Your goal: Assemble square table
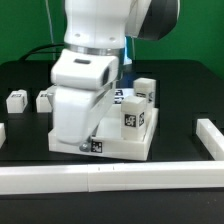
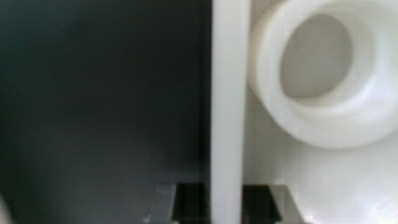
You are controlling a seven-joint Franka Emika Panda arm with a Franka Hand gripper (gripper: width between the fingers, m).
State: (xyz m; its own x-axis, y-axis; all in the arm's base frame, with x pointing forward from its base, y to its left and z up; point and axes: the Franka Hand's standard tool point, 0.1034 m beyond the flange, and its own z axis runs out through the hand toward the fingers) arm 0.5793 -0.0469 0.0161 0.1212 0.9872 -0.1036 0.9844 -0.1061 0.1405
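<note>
The white square table top lies on the black table, partly hidden by my arm. Two short white tagged legs stand upright on its right part in the exterior view. Two more tagged legs lie loose on the exterior view's left. In the wrist view my gripper is shut on the top's thin raised rim, with a dark finger on each side of it. A round corner socket sits just inside the rim. In the exterior view a grey fingertip shows below the hand.
Long white border bars run along the front, the exterior view's right and left. Black tabletop shows outside the rim in the wrist view.
</note>
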